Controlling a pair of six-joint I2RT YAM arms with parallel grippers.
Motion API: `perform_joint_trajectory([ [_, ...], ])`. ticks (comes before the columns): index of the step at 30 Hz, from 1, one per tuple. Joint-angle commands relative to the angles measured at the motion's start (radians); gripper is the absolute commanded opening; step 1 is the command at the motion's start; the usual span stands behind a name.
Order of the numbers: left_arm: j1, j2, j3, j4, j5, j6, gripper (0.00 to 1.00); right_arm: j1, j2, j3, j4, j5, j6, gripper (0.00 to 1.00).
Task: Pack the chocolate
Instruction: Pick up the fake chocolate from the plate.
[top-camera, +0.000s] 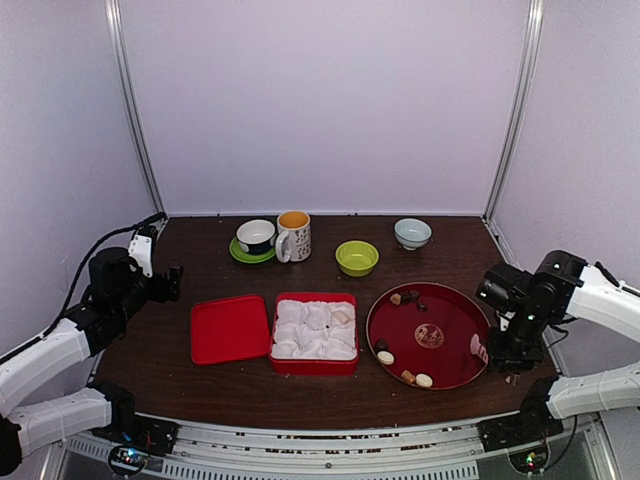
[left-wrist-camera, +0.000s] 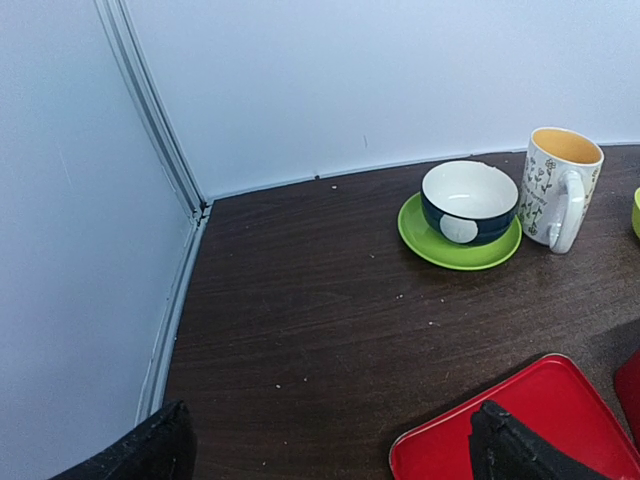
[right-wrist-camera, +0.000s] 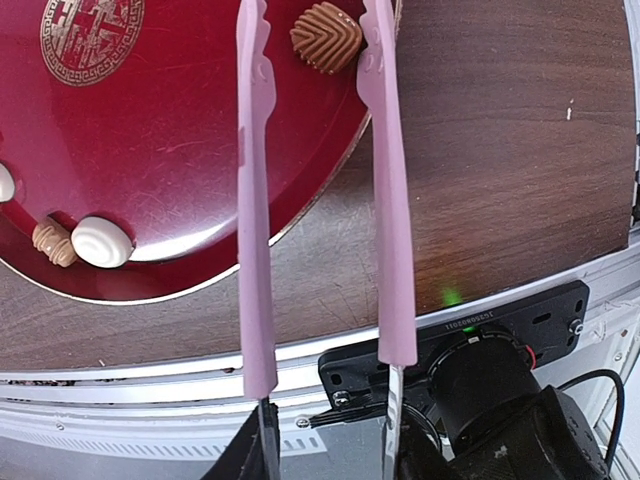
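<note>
Several chocolates (top-camera: 424, 380) lie on the round red tray (top-camera: 372, 330): brown ones at its far side, cream and tan ones at its near rim. My right gripper (right-wrist-camera: 328, 440) is shut on the metal ends of pink tongs (right-wrist-camera: 252, 200), which reach over the tray's right edge (top-camera: 478, 347). A ribbed caramel chocolate (right-wrist-camera: 325, 37) lies between the tong arms, against the right one and with a gap to the left one. The red box (top-camera: 315, 362), lined with white paper cups, sits at the table's middle. My left gripper (left-wrist-camera: 335, 445) is open and empty, over the table by the red lid (left-wrist-camera: 540, 420).
The red lid (top-camera: 230, 328) lies left of the box. Along the back stand a dark bowl on a green saucer (top-camera: 256, 236), a flowered mug (top-camera: 294, 236), a green bowl (top-camera: 357, 257) and a pale blue bowl (top-camera: 412, 233). Walls close in on the left, back and right.
</note>
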Motion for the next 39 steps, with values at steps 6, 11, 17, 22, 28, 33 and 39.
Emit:
perform_joint_trajectory([
  [6, 0.006, 0.002, -0.006, 0.054, 0.003, 0.011, 0.98, -0.005, 0.024, -0.027, 0.055, -0.032, -0.016, 0.36],
  [11, 0.006, 0.008, -0.006, 0.056, 0.003, 0.012, 0.98, -0.004, 0.042, -0.031, 0.064, -0.009, -0.018, 0.36],
  [17, 0.007, 0.011, -0.005, 0.056, 0.000, 0.014, 0.98, -0.005, 0.066, -0.018, 0.058, 0.001, -0.033, 0.31],
  [22, 0.006, 0.013, -0.003, 0.059, 0.000, 0.014, 0.98, -0.005, 0.070, 0.031, 0.034, 0.031, -0.040, 0.28],
  [28, 0.006, 0.021, -0.006, 0.067, 0.001, 0.012, 0.98, -0.005, 0.075, 0.109, 0.029, 0.053, -0.084, 0.25],
  [33, 0.006, 0.026, -0.013, 0.083, 0.005, 0.007, 0.98, -0.005, 0.061, 0.158, 0.089, 0.010, -0.157, 0.23],
  [39, 0.006, 0.030, -0.024, 0.111, 0.000, 0.000, 0.98, -0.001, 0.032, 0.162, 0.295, -0.154, -0.240, 0.20],
])
